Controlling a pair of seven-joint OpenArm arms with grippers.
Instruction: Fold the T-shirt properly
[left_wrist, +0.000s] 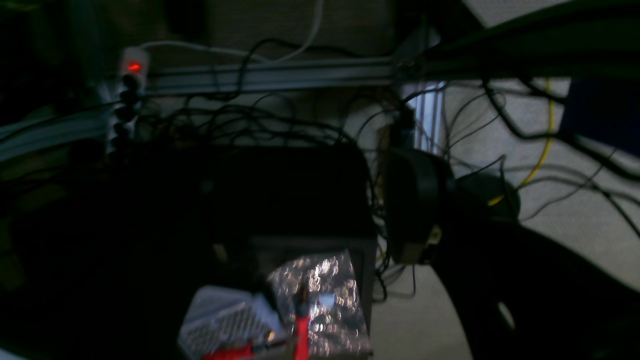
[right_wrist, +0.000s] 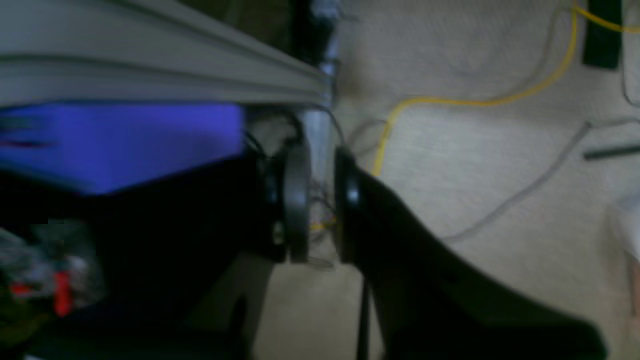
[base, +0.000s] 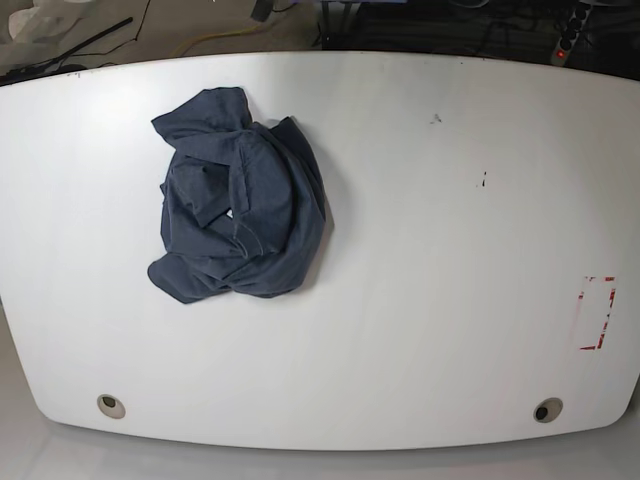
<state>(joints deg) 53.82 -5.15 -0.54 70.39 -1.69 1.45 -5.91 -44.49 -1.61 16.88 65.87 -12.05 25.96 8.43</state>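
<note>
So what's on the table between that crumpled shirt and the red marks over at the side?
In the base view, only bare white table between the T-shirt and the red marks, apart from two tiny dark specks.

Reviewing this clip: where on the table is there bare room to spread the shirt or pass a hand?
The crumpled T-shirt sits on the base view's left-centre of the white table. Bare: everything right of it up to the red marking, and the near strip between the two holes. Tightest: the far-left edge.
</note>
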